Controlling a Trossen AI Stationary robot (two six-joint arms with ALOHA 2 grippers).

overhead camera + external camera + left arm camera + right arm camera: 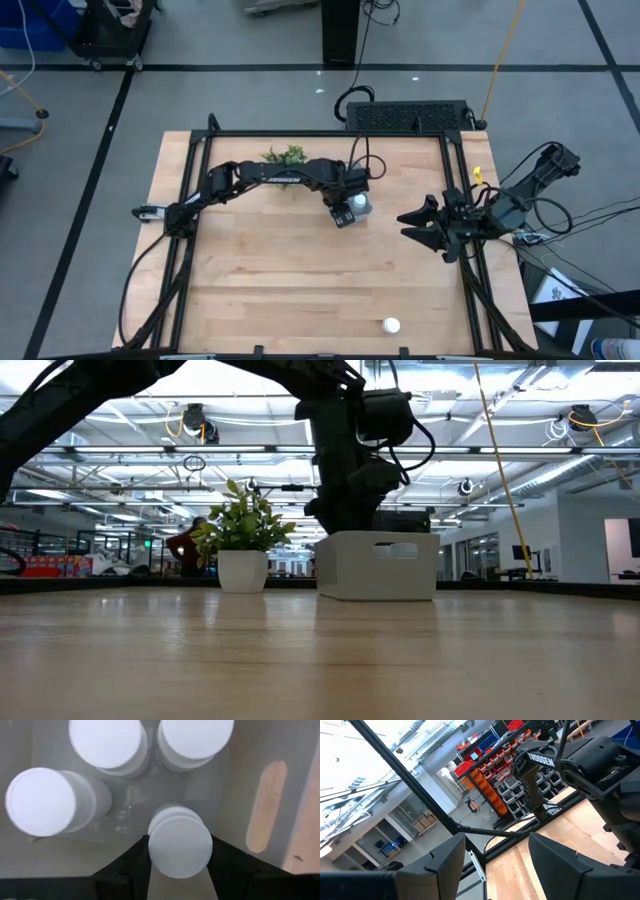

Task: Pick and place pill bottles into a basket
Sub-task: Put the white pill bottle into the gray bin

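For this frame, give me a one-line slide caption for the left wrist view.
Left gripper holds a fourth pill bottle inside the basket, beside three bottles already there.

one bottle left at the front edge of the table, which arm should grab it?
Right, probably. The last bottle sits on the right half, nearer the right gripper, which waits open and empty. The left gripper is over the basket, holding a bottle above three others.
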